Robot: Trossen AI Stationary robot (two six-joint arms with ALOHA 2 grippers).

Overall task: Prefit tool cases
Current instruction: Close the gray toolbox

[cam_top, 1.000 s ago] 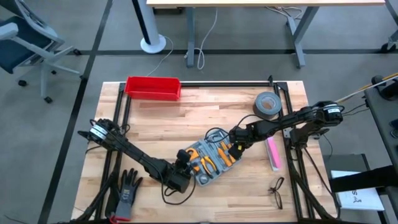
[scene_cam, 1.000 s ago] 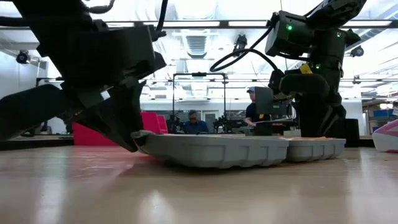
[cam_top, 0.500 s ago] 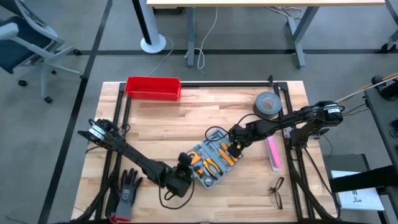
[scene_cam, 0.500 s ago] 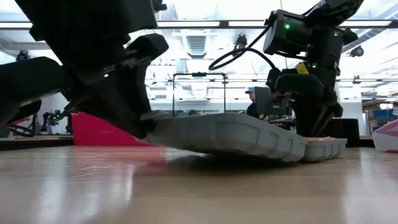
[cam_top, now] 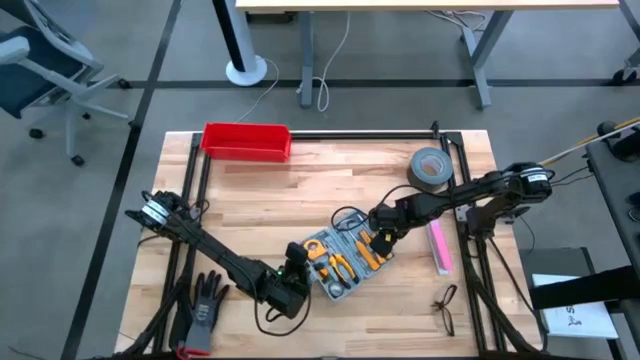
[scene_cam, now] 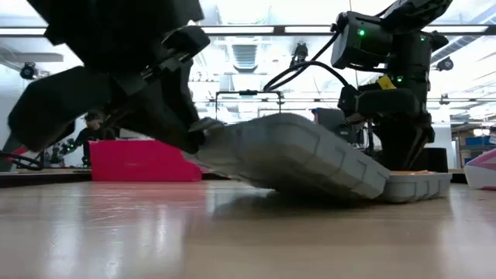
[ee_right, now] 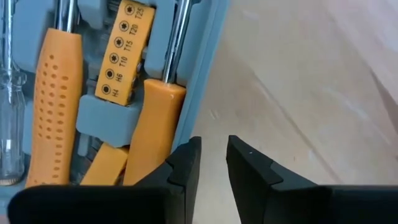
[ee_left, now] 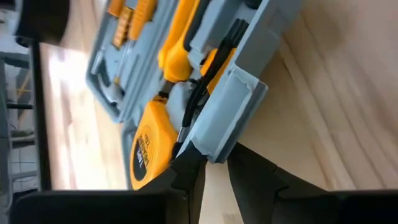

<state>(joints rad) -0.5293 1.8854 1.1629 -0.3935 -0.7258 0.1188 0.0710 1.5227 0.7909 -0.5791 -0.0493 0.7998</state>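
My left end effector (cam_top: 296, 272) is clenched on the latch tab of the case (cam_top: 343, 258), tipping that ribbed grey plastic half up off the plank-wood counter (cam_top: 300, 195). My right end effector (cam_top: 385, 237) sits at the opposite edge, fingers (ee_right: 180, 163) a narrow gap apart with the rim beside them; can't tell if it's gripping. Case sits mid-counter, moulded slots full of orange-handled tools (cam_top: 340, 264).

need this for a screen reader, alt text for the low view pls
At table height, the left gripper tilts the grey lid of the tool case up off the wooden table. The right gripper stands on its far half; a red bin sits behind.
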